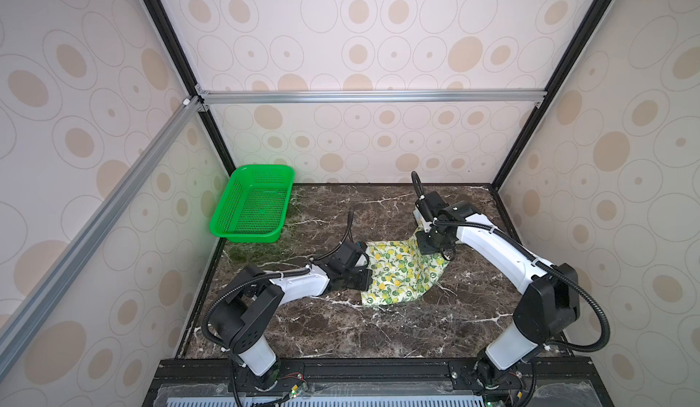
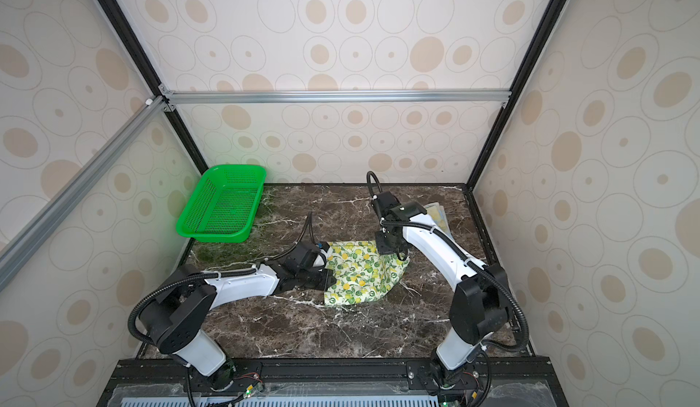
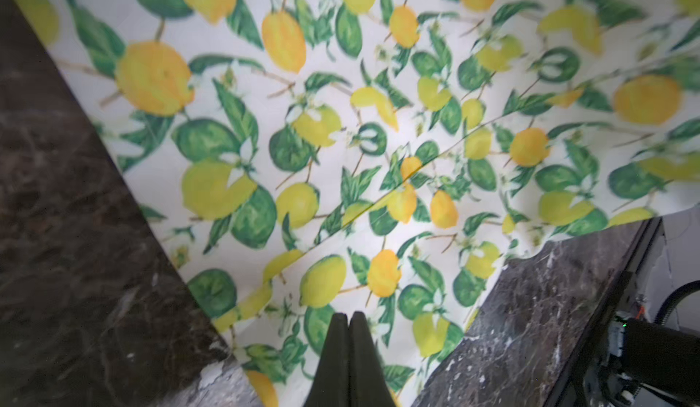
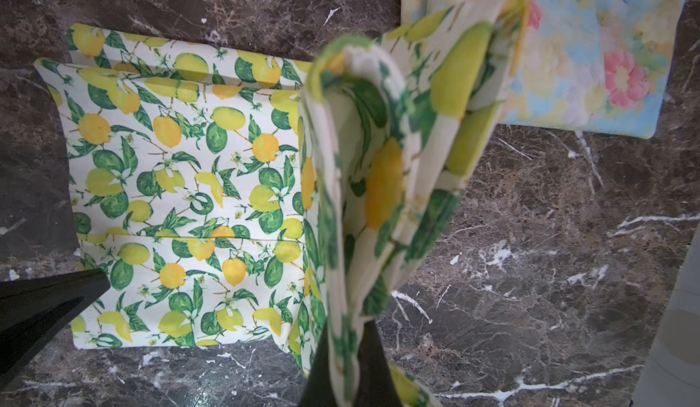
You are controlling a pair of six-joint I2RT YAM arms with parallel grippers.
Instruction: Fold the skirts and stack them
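Right gripper (image 4: 346, 333) is clamped on a raised fold of the lemon skirt (image 4: 182, 181); left gripper (image 3: 348, 316) is closed with nothing between its jaws.
Below the right gripper, the rest of the lemon skirt lies flat on the marble table (image 4: 530, 234) and stretches across to the left gripper, whose tips sit over the cloth's near edge. Beyond the lifted fold, away from the left gripper, the folded flower skirt (image 4: 568, 64) lies flat on the table.

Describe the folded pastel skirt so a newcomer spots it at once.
Start at the dark marble table, far right side, partly hidden behind the right arm. The pastel skirt lies there folded flat. Unlike the lemon-print skirt mid-table, it shows pink flowers on blue-yellow.
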